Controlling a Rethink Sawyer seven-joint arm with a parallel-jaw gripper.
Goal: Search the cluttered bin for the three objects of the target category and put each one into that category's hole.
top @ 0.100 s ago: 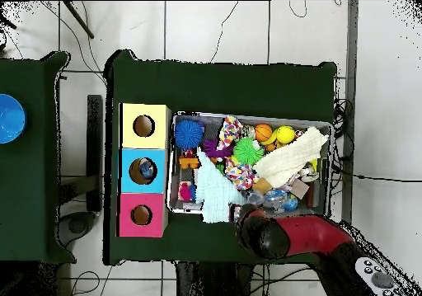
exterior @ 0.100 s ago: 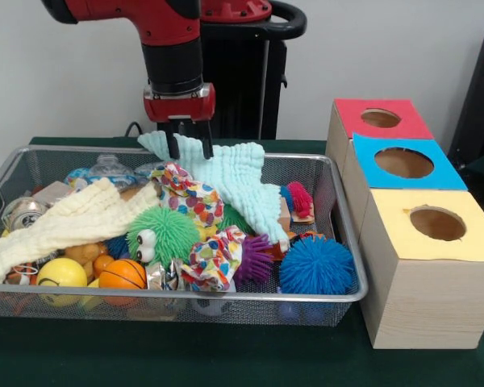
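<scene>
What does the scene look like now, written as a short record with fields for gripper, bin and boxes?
gripper: the gripper is at the bin's far side, fingers open over the light blue crinkled cloth
bin: wire mesh bin full of toys and cloths
near the cloth: green fuzzy ball with eyes, blue spiky ball
boxes: wooden boxes topped red, blue, yellow, each with a round hole

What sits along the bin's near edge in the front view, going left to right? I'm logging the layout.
yellow ball → orange basketball → patterned cloth → blue spiky ball → yellow-topped box
</scene>
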